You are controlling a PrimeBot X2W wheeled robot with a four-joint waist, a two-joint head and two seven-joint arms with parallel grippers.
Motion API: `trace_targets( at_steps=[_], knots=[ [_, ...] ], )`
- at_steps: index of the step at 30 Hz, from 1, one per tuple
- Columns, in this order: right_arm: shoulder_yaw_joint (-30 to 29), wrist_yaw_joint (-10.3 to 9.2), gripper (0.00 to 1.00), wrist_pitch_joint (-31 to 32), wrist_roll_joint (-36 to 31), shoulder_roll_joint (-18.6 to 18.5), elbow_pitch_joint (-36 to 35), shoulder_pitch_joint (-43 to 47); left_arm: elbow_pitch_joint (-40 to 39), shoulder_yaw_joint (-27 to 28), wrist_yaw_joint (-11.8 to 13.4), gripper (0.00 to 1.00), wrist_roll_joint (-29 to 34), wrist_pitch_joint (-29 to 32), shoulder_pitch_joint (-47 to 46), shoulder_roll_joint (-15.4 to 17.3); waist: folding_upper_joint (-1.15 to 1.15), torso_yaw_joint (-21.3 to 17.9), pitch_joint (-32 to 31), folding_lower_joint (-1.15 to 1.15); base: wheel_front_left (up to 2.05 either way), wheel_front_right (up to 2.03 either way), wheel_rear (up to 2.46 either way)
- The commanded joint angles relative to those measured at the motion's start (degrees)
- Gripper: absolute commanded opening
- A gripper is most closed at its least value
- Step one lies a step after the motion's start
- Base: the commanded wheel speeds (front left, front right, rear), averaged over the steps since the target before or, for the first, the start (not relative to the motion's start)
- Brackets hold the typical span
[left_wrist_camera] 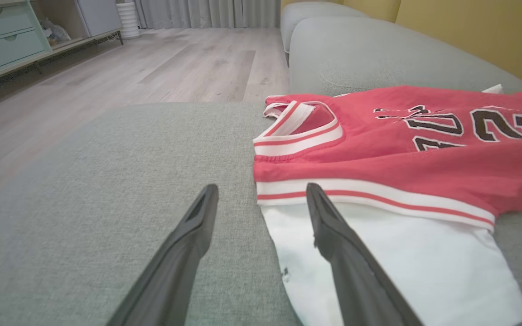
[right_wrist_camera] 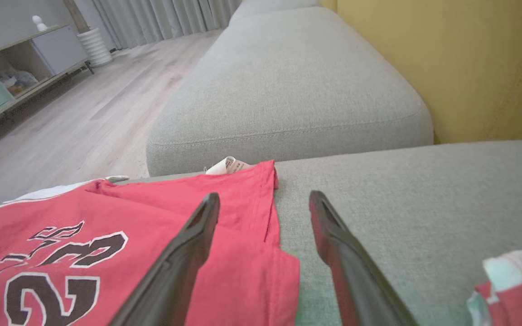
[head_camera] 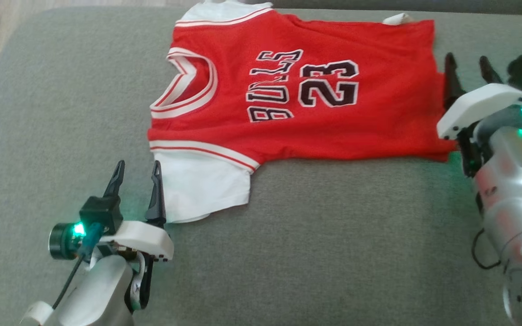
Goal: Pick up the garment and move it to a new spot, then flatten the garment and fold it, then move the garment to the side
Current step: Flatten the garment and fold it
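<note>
A red jersey (head_camera: 297, 122) with "BULLS 23" lettering and white sleeves lies spread flat on the grey couch cushion (head_camera: 311, 253), neck to the left, hem to the right. My left gripper (head_camera: 136, 168) is open just off the near white sleeve (head_camera: 202, 190); in the left wrist view that gripper (left_wrist_camera: 261, 192) straddles the edge of the sleeve (left_wrist_camera: 406, 258) where it meets the red body (left_wrist_camera: 379, 154). My right gripper (head_camera: 469, 65) is open at the jersey's hem edge; in the right wrist view that gripper (right_wrist_camera: 263, 199) straddles the hem (right_wrist_camera: 252, 213). Nothing is held.
A second bundle of red and pale cloth (right_wrist_camera: 514, 285) lies to the right of my right gripper. Another couch cushion (right_wrist_camera: 288, 90) stands beyond, with a yellow wall (right_wrist_camera: 447, 59) and wood floor (left_wrist_camera: 129, 77) with a cabinet (left_wrist_camera: 2, 36) to the left.
</note>
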Motion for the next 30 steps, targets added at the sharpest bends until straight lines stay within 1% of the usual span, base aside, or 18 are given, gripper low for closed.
trace_targets(
  at_steps=[1,2,4,7,9,10,14,15,17,18,21,25,30],
  knots=[
    [0.03,-0.04,1.0,-0.77,-2.69,1.42,-1.29,-0.29,-1.39,2.45,0.52,1.0,0.19,-0.7,-1.58,1.48,0.0,-1.06,-0.67,0.0,0.0,0.0,0.0],
    [-0.92,-0.04,1.0,-0.82,-4.3,1.83,-2.5,0.41,-1.47,2.67,0.62,1.0,0.2,-0.7,-1.34,1.64,0.0,-1.64,-1.01,0.0,0.0,0.0,0.0],
    [-4.4,-0.04,1.0,-0.85,-7.03,3.14,-7.53,3.14,-1.66,3.01,0.72,1.0,0.25,-0.7,-0.87,1.93,0.0,-2.69,-1.76,0.0,0.0,0.0,0.0],
    [-10.19,-0.04,1.0,-0.86,-12.66,5.51,-18.31,9.97,-2.04,3.34,1.0,1.0,0.44,-0.7,0.0,2.21,0.0,-4.24,-3.44,0.0,0.0,0.0,0.0],
    [-12.61,-0.04,1.0,-0.87,-15.38,6.46,-25.36,14.84,-2.4,3.51,1.12,1.0,0.47,-0.7,0.55,2.21,0.0,-4.98,-4.54,0.0,0.0,0.0,0.0],
    [-12.63,-0.04,1.0,-0.87,-15.08,6.6,-28.26,17.04,-2.54,3.49,1.15,1.0,0.52,-0.7,0.77,2.15,0.0,-5.18,-5.01,0.0,0.0,0.0,0.0],
    [-7.0,-0.04,1.0,-0.88,-8.77,6.68,-38.12,25.5,-3.12,3.7,1.42,1.0,0.54,-0.7,1.76,1.89,0.0,-6.14,-6.86,0.0,0.0,0.0,0.0],
    [-6.14,-0.04,1.0,-0.88,-7.01,6.69,-42.95,29.9,-3.45,3.84,1.59,1.0,0.55,-0.71,2.39,1.73,0.0,-6.43,-7.73,0.0,0.0,0.0,0.0],
    [-5.42,-0.04,1.0,-0.88,-5.7,6.69,-47.09,34.06,-3.79,4.06,1.71,1.0,0.58,-0.71,3.11,1.61,0.0,-6.62,-8.41,0.0,0.0,0.0,0.0],
    [-5.42,-0.04,1.0,-0.88,-5.7,6.69,-47.09,34.06,-3.79,4.06,1.71,1.0,0.58,-0.71,3.11,1.61,0.0,-6.62,-8.41,0.0,0.0,0.0,0.0],
    [-3.54,-0.04,1.0,-0.88,-3.68,6.7,-51.88,39.59,-4.72,4.75,2.11,1.0,0.61,-0.71,4.37,1.32,0.0,-6.81,-9.02,0.0,0.0,0.0,0.0],
    [-1.84,-0.04,1.0,-0.88,-2.81,6.7,-55.63,44.9,-6.2,5.95,2.27,1.0,0.94,-0.71,6.11,1.03,0.0,-6.99,-9.09,0.0,0.0,0.0,0.0],
    [-1.28,-0.04,1.0,-0.88,-1.51,6.7,-57.51,46.53,-6.99,7.17,2.19,1.0,1.58,-0.71,7.48,0.61,0.0,-7.18,-8.81,0.0,0.0,0.0,0.0]
  ],
)
